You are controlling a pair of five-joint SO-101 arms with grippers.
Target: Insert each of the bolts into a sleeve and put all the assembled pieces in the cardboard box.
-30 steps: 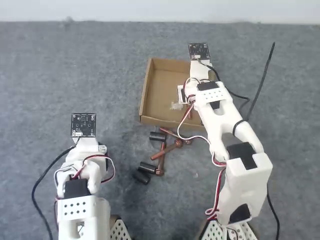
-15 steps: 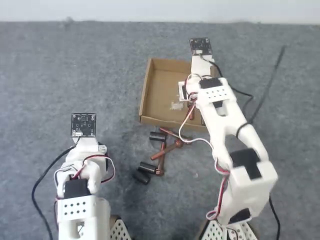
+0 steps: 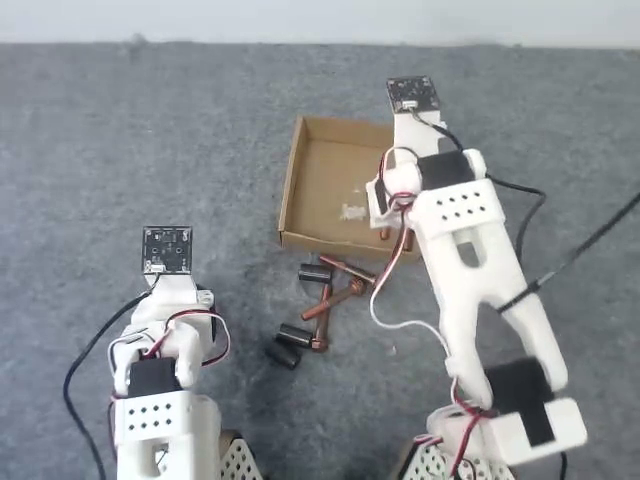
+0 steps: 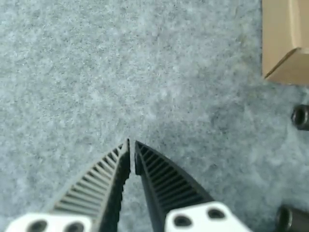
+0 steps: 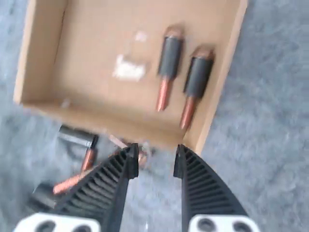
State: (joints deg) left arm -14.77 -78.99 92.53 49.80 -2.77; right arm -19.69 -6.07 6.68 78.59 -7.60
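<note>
From above, the cardboard box (image 3: 291, 185) sits on the bench (image 3: 120, 140), with loose bolts (image 3: 324, 305) and sleeves (image 3: 293, 335) just in front of it. In the left wrist view, the left claw (image 4: 132, 143) is closed on nothing. In the right wrist view, the right claw (image 5: 155, 153) is open and empty above the box's front wall, and two assembled pieces (image 5: 169, 60) lie side by side inside.

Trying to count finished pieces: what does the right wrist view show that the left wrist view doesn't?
Right wrist view: two sleeved bolts lying inside the cardboard box, loose bolts outside it, and the right gripper, fingers apart. Left wrist view: the left gripper, fingers together over carpet. Both: the box's wall, loose black sleeves.
</note>
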